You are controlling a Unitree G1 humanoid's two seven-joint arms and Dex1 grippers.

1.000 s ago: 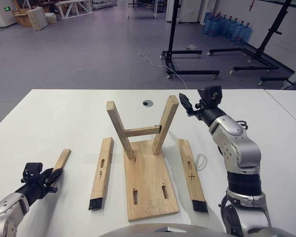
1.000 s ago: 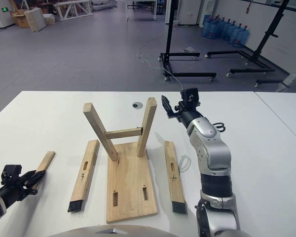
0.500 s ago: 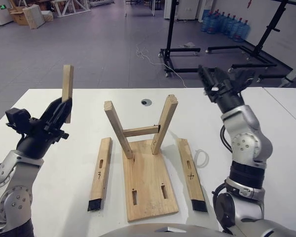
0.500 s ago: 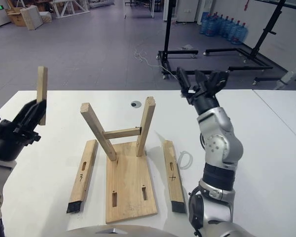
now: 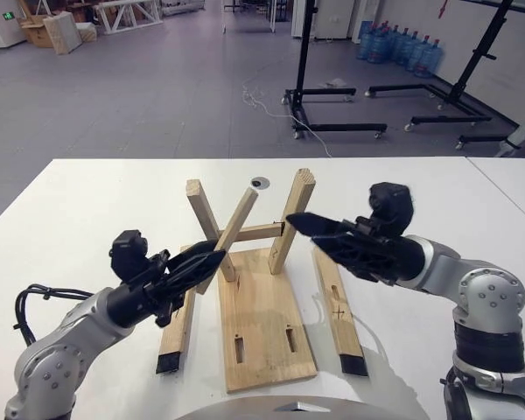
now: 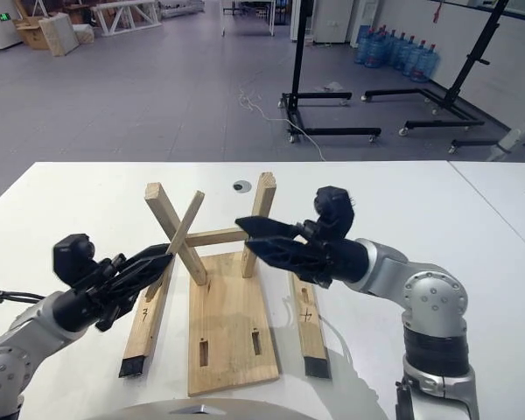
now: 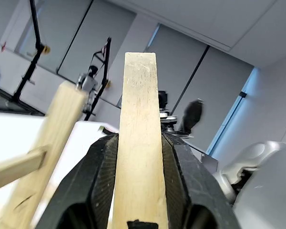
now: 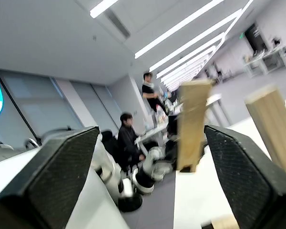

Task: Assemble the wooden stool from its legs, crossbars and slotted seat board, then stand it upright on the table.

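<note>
left gripper (image 5: 199,262) swung up, clamped on the crossbar (image 5: 236,219) — i see it slanting across the legs (image 5: 299,194); right gripper (image 5: 302,230) wide, empty.

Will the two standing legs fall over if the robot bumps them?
Probably they'd tip as one piece, since a crossbar joins the standing legs. They lean and stand at one end of the seat board, so a bump might wobble them.

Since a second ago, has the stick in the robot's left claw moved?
Yes. The stick in the left claw has swung in from the left side of the table and now crosses the left standing leg on the seat board.
</note>
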